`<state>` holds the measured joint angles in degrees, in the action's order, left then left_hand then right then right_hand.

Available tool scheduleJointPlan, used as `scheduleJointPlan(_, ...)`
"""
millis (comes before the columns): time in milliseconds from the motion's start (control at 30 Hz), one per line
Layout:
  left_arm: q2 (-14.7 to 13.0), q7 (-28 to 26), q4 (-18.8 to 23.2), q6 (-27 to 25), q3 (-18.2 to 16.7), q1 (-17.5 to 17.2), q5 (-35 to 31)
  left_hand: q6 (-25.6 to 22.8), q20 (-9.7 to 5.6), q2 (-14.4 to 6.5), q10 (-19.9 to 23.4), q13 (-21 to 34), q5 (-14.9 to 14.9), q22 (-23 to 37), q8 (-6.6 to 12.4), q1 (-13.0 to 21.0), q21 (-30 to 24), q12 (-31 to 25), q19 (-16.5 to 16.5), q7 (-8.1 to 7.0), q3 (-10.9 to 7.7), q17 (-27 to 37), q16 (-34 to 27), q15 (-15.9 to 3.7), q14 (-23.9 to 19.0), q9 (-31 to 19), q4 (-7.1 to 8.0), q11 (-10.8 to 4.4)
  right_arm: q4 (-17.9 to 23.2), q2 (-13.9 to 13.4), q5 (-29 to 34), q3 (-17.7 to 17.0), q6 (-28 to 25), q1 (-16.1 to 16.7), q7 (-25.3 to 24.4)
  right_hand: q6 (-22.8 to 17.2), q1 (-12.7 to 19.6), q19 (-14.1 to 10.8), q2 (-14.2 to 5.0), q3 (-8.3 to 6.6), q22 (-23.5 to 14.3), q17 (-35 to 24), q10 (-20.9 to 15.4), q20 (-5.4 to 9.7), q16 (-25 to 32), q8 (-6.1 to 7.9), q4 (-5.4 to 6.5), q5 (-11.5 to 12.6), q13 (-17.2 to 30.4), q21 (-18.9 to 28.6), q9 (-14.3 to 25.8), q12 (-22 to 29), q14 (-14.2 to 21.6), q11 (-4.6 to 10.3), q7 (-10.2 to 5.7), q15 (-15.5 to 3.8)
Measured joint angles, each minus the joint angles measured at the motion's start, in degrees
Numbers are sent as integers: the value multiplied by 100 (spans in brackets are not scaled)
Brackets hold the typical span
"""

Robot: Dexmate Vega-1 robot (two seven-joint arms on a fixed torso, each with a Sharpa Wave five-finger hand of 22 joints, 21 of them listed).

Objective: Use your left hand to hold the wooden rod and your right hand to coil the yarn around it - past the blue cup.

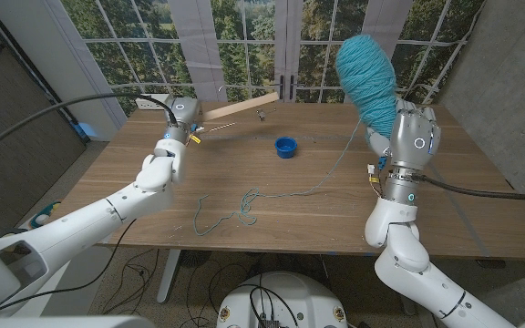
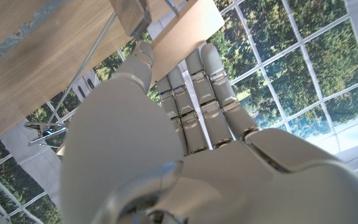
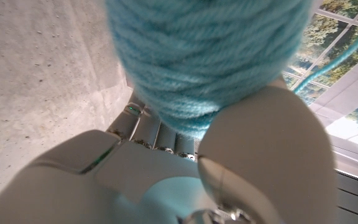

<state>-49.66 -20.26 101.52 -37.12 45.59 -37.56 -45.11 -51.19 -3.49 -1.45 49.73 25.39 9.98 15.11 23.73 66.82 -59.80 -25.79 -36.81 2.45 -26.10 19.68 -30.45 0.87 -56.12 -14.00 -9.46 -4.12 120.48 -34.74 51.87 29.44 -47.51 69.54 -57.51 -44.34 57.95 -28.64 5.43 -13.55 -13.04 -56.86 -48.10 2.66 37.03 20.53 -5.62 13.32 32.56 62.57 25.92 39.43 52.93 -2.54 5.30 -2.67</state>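
Observation:
In the head view my left hand (image 1: pixel 179 117) grips one end of the pale wooden rod (image 1: pixel 244 105) near the table's far left; the rod reaches right along the far edge. In the left wrist view my fingers (image 2: pixel 194 87) curl around the rod (image 2: pixel 185 31). My right hand (image 1: pixel 413 137) is raised at the right and holds a big teal yarn ball (image 1: pixel 367 73) upright. From the ball a strand (image 1: pixel 335 169) drops to the table and ends in a loose tangle (image 1: pixel 242 211) near the front. The small blue cup (image 1: pixel 285 146) stands mid-table between both hands. The right wrist view shows the ball (image 3: pixel 210 56) against my hand (image 3: pixel 241 162).
The wooden table (image 1: pixel 463 196) ends at a window wall behind. A white power strip (image 1: pixel 153 100) lies at the back left corner. A small dark object (image 1: pixel 261 114) sits just below the rod. A concrete wall stands to the right.

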Motion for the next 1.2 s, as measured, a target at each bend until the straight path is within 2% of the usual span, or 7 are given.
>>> scheduleJointPlan(33, -26, -9, 62, 64, -248, -98, -30, 0, 0, 0, 0, 11, 0, 0, 1, 0, -33, 0, 0, -1, 1, 5, 7, -5, -5, 0, 0, 0, -18, -19, 205, 27, 158, -52, 240, 0, 0, 0, 0, 7, 1, -4, 0, 0, -24, 0, 7, 5, 1, 0, 0, 0, 0, 0, 0, 0)
scheduleJointPlan(600, -49, -152, 192, 660, -660, -241, -266, 50, 10, 23, -40, 161, 7, -27, 73, 23, -188, 0, 92, -74, 77, 117, 55, -7, -5, -2, 64, -41, -185, -168, 606, 225, 778, -574, 710, 0, 8, 63, 7, 7, 81, -72, 2, 0, -89, -23, 7, 9, 33, 104, 41, -5, 0, 2, 0, 0)
scheduleJointPlan(633, -50, -152, 199, 660, -674, -241, -266, 50, 10, 23, -40, 170, 61, -30, 73, 23, -188, 0, 93, -74, 77, 119, 55, -7, -5, -2, 64, -41, -284, -224, 631, 321, 821, -881, 741, 0, 7, 63, 8, 23, 84, -81, 22, 0, -90, -23, 23, 9, 33, 117, 45, -5, 0, 22, 0, 0)
scheduleJointPlan(733, -59, -36, 222, 1042, -710, -238, -454, 51, 9, 23, -39, 186, 69, -49, 74, 23, -210, 1, 94, -74, 78, 121, 56, -8, -5, -2, 65, -41, -284, -224, 689, 321, 923, -881, 816, 0, 7, 63, 7, 31, 107, -86, 22, 0, -97, -24, 30, 45, 34, 132, 52, -6, 0, 22, 0, 0)
scheduleJointPlan(1000, -67, -8, 266, 1097, -772, -187, -491, 81, 11, 44, -70, 263, 133, -89, 150, 44, -272, 1, 154, -104, 120, 157, 78, -18, -13, -3, 107, -72, -367, -290, 922, 412, 1326, -1186, 1167, -62, 8, 84, 8, 33, 134, -119, 21, 21, -132, -84, 28, 49, 67, 177, 55, -27, 1, 21, -62, -1)
scheduleJointPlan(1033, -68, 114, 268, 1370, -780, -180, -652, 81, 31, 43, -70, 265, 133, -97, 151, 43, -273, 1, 174, -105, 120, 158, 79, -18, -13, -3, 107, -72, -435, -346, 928, 488, 1338, -1455, 1175, -62, 8, 84, 8, 34, 134, -124, 21, 21, -133, -85, 28, 65, 69, 178, 55, -27, 4, 21, -62, 1)
scheduleJointPlan(1200, -54, 171, 273, 1571, -811, -135, -731, 81, 10, 42, -43, 291, 133, -120, 153, 42, -278, 2, 216, -106, 144, 167, 84, -18, -13, -4, 128, -99, -480, -375, 1078, 557, 1540, -1695, 1368, -62, 8, 116, 8, 59, 157, -138, 21, -8, -177, -88, 50, 71, 76, 216, 54, -34, 42, 21, -62, -21)
